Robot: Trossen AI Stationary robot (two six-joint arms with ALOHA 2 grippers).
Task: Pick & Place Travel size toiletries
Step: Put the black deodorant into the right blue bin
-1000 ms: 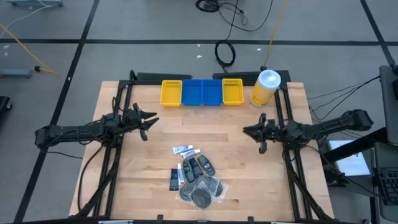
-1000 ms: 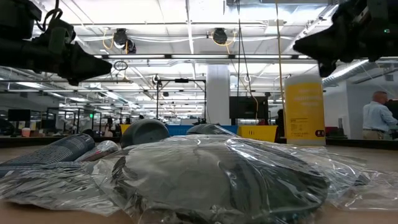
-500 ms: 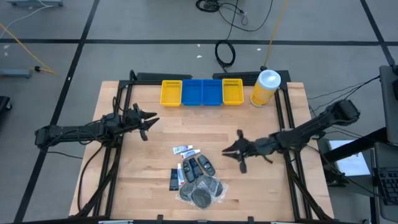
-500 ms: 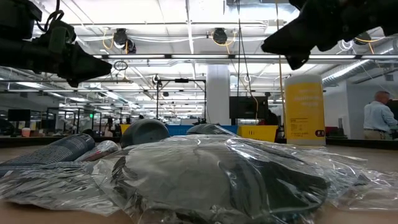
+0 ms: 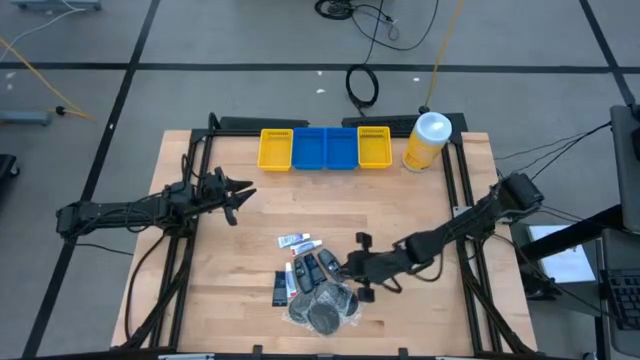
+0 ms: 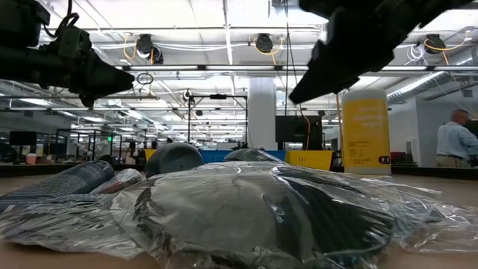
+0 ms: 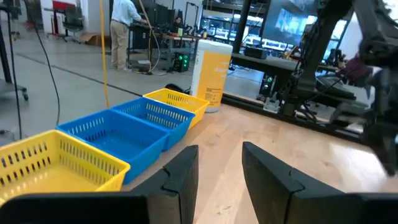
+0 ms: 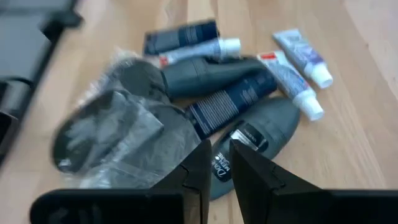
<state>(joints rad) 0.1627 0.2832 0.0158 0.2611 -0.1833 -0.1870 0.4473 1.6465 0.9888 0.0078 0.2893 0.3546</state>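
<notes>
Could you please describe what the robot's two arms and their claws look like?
Both arms are dark, nearly black, slim and jointed, with thin black cables running along them. The left claw and right claw each end in two flat, dark, blunt fingers. No markings are legible.

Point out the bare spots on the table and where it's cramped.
Bare wood runs between the bins and the toiletries, and between the left gripper and the pile. Crowded: the right gripper hangs beside the pile.
</notes>
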